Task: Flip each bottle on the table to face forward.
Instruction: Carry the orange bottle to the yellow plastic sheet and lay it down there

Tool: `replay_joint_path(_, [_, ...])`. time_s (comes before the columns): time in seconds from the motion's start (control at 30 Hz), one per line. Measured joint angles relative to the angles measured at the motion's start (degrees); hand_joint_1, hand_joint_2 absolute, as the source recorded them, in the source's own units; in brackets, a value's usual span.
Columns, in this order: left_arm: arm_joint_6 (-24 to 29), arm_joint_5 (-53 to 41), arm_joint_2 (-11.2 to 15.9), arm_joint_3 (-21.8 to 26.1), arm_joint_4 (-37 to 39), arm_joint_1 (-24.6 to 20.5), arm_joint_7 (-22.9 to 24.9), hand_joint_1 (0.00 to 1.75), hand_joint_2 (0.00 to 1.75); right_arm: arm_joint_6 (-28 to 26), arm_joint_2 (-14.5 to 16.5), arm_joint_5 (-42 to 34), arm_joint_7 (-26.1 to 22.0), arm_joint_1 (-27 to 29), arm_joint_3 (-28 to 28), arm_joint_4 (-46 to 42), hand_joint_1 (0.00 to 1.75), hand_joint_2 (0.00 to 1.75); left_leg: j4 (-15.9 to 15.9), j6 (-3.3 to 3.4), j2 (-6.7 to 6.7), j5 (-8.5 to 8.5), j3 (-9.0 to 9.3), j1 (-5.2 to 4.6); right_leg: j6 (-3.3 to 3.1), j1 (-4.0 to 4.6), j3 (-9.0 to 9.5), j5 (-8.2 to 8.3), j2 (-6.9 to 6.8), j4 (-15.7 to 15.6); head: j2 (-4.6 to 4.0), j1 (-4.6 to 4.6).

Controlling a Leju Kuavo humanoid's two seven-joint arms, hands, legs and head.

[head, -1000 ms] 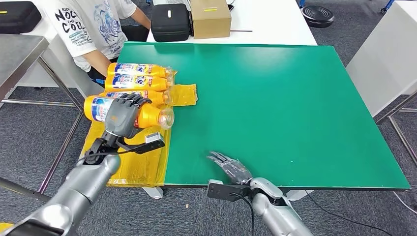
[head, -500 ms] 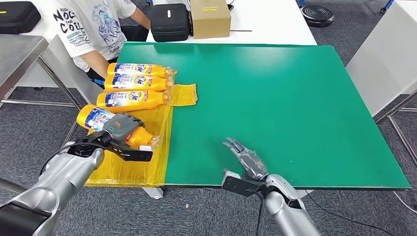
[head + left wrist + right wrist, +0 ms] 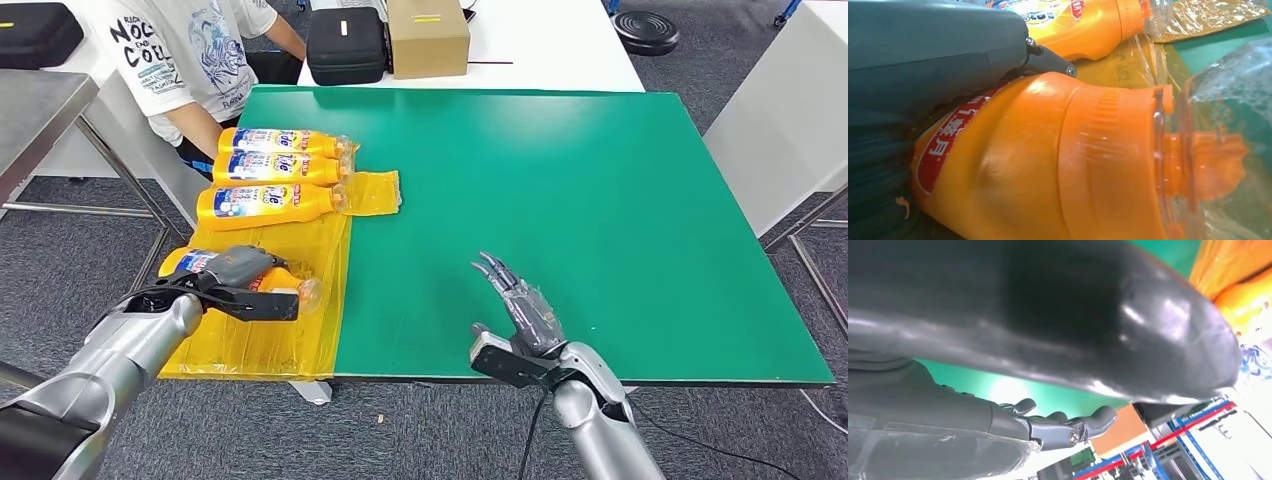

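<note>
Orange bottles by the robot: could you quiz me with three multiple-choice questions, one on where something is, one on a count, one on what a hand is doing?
1. Where does the yellow plastic sheet lie?
A. on the left end of the green table
B. on the floor
C. on the cardboard box

2. How many orange bottles are in the head view?
A. two
B. four
C. six

3. What is the left hand doing?
A. hanging free
B. pointing at the person
C. gripping a bottle

Answers: 1 A, the sheet covers the table's left edge. 2 B, three lie in a row and one is held. 3 C, its fingers wrap the bottle; the right hand holds nothing.
</note>
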Motion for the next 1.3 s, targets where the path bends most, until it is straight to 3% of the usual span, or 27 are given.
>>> replay_joint_path(0.37, [-1.9,3.6,0.0,1.0,0.3,0.1,-0.3,1.75,1.75,0.4,0.2,-0.2,0.0,-1.2,-0.1,0.0,0.00,0.00,0.0,0.00,-0.02,0.00,0.08,-0.01,0.00,-0.01,0.08,0.00,-0.01,0.0,0.00,0.00])
replay_joint_path(0.83, [0.2,2.8,0.0,0.5,0.4,0.8,0.3,1.75,1.75,1.4,0.6,-0.8,-0.5,-1.4,-0.1,0.0,0.00,0.00,0.0,0.00,-0.02,0.00,0.11,0.00,0.00,0.00,0.12,0.00,-0.01,0.0,0.00,0.00])
replay_joint_path(1.1, [1.8,-2.5,0.0,-3.0,0.8,1.1,3.9,1.75,1.75,2.4,0.8,-1.9,-0.9,-1.9,-0.1,0.0,0.00,0.00,0.0,0.00,-0.06,0.00,0.21,0.00,-0.01,-0.01,0.23,-0.01,-0.03,0.0,0.00,0.01])
replay_joint_path(1.3, [2.2,-5.2,-0.2,-6.8,1.6,0.1,5.2,1.48,1.75,2.4,0.8,-2.3,-1.4,-2.1,0.0,0.2,0.00,0.00,0.0,-0.03,-0.04,-0.03,0.44,-0.01,-0.02,-0.01,0.44,-0.02,-0.03,0.0,0.00,0.01])
